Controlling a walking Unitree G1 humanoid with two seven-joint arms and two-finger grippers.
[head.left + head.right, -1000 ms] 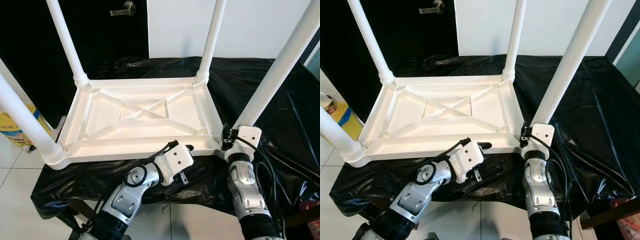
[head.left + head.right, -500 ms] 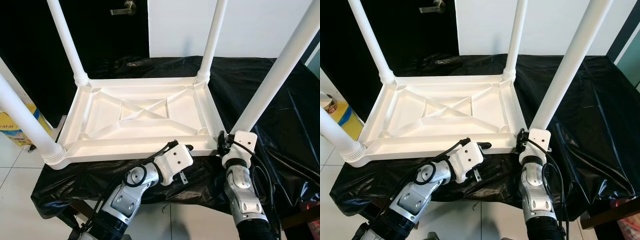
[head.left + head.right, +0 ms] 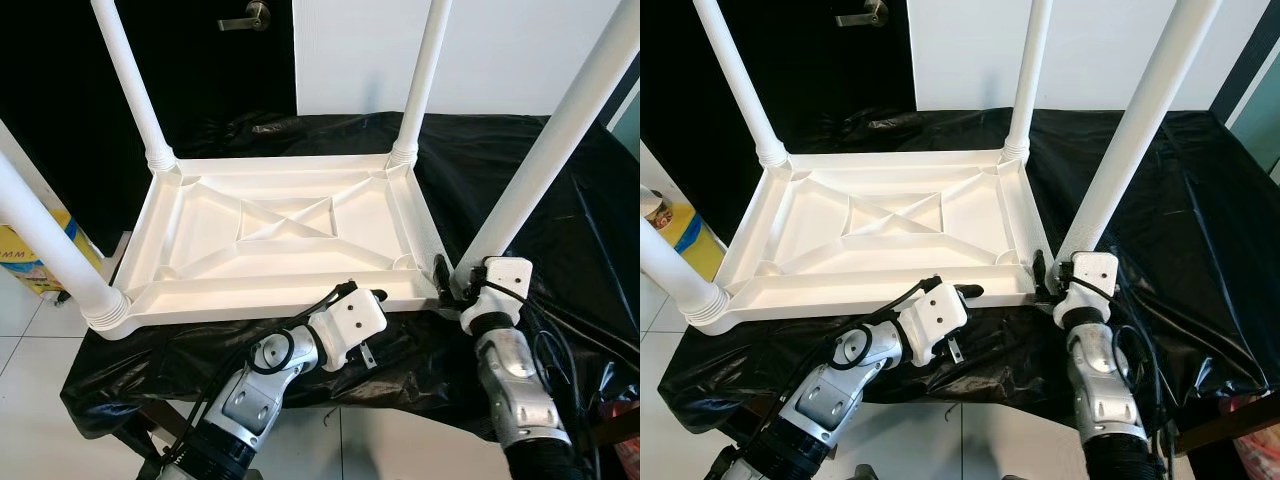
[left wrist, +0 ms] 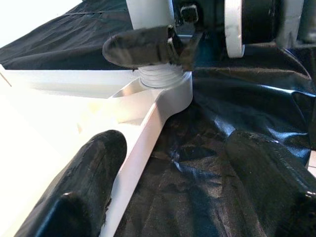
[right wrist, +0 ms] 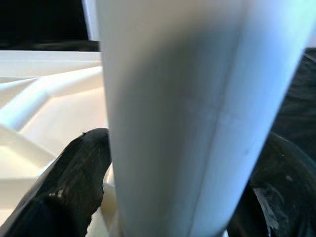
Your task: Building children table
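Note:
A white plastic children's table (image 3: 280,222) lies upside down on a black sheet, its legs pointing up. My right gripper (image 3: 456,280) is at the base of the near right leg (image 3: 545,150), open around it; the right wrist view has the leg (image 5: 177,98) loose between both fingers (image 5: 74,187). My left gripper (image 4: 173,148) is open at the table's front rim (image 4: 148,128), one finger over the rim and the other over the sheet. Its wrist (image 3: 350,320) sits just below the front edge.
The other three legs stand at the near left (image 3: 40,230), far left (image 3: 130,80) and far right (image 3: 425,70) corners. The black sheet (image 3: 570,210) spreads right of the table. A dark door (image 3: 200,60) is behind, and a yellow box (image 3: 25,262) on the tiled floor at left.
My right wrist has swung around the near right leg's base, first toward the left, then out to the right, the gripper now open around it. The left arm has stayed put.

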